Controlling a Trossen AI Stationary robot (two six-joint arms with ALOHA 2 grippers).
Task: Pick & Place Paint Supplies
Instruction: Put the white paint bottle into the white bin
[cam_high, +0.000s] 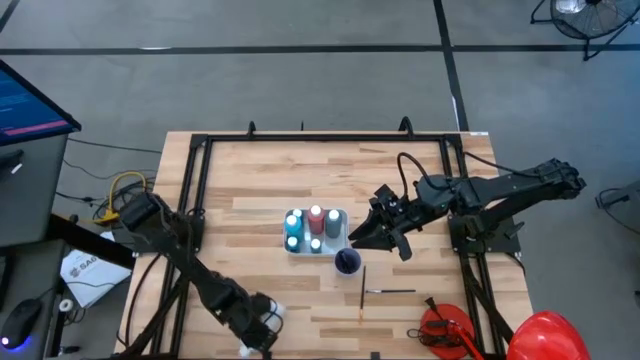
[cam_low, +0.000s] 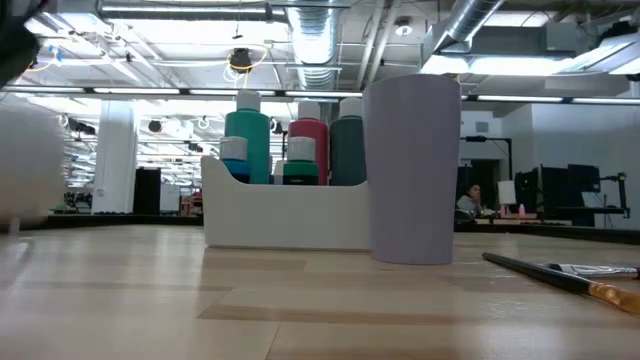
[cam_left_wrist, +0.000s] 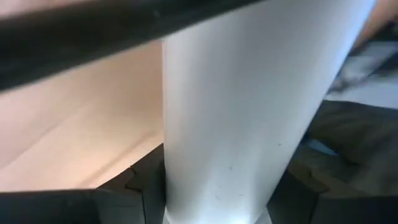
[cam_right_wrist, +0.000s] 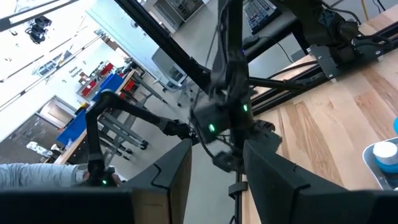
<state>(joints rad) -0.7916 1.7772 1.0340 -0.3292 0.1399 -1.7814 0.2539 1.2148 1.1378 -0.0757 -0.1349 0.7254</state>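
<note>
The left hand (cam_high: 262, 325) is at the counter's (cam_high: 250, 215) front edge, left of the middle. Its wrist view shows a white bottle (cam_left_wrist: 249, 112) standing between its fingers (cam_left_wrist: 146, 186), which flank the bottle closely; whether they press on it cannot be told.

The right hand (cam_high: 368, 232) hovers just right of the white caddy (cam_high: 316, 231) near the counter's middle, its fingers (cam_right_wrist: 177, 171) parted with nothing between them.

The caddy holds upright bottles: a teal one (cam_low: 247, 145), a red one (cam_low: 308, 140), a dark grey-green one (cam_low: 347, 148) and others with white caps. A dark cup (cam_high: 347, 262) stands touching or just beside the caddy's front right corner.

Two brushes (cam_high: 388, 291) lie at right angles toward the front right of the counter, near the cup. A red tool (cam_high: 445, 330) lies at the front right corner.
</note>
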